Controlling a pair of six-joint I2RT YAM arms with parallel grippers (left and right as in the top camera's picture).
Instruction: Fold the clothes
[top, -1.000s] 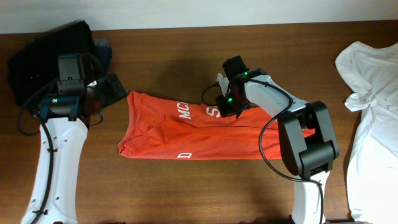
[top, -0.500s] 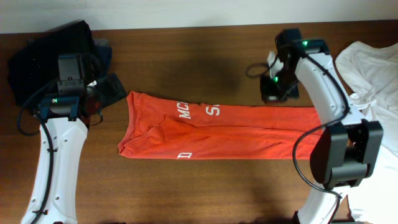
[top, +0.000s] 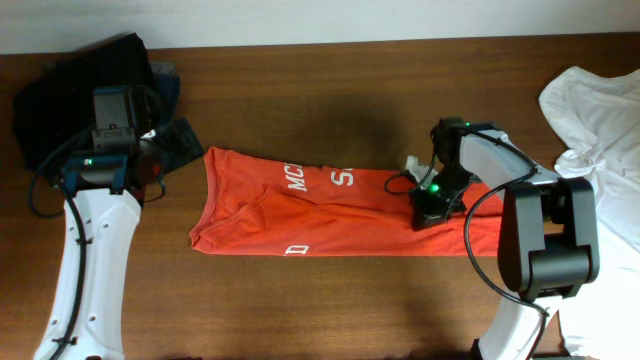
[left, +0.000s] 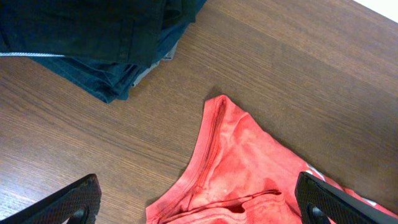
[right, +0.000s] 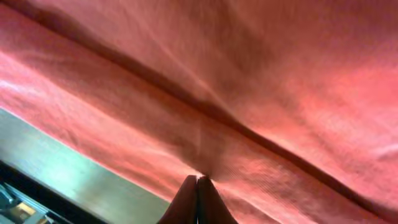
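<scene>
The red-orange T-shirt (top: 320, 215) lies as a long flat strip across the middle of the table, with bits of white lettering showing. My right gripper (top: 428, 205) is down on the shirt's right part. In the right wrist view its fingers (right: 198, 186) are pressed together with nothing between them, the red cloth (right: 249, 74) under their tips. My left gripper (top: 172, 148) hovers by the shirt's left end, open and empty. In the left wrist view the fingertips (left: 208, 208) straddle the shirt's hemmed corner (left: 249, 168).
A pile of black and navy garments (top: 80, 90) sits at the back left corner, also in the left wrist view (left: 106, 37). A plain white shirt (top: 600, 150) lies crumpled along the right edge. Bare wooden table (top: 300, 310) shows in front.
My right arm swung from the shirt's upper middle out to the back right, then came down onto the shirt's right part. The shirt's right end now reaches farther right. The left arm has not moved.
</scene>
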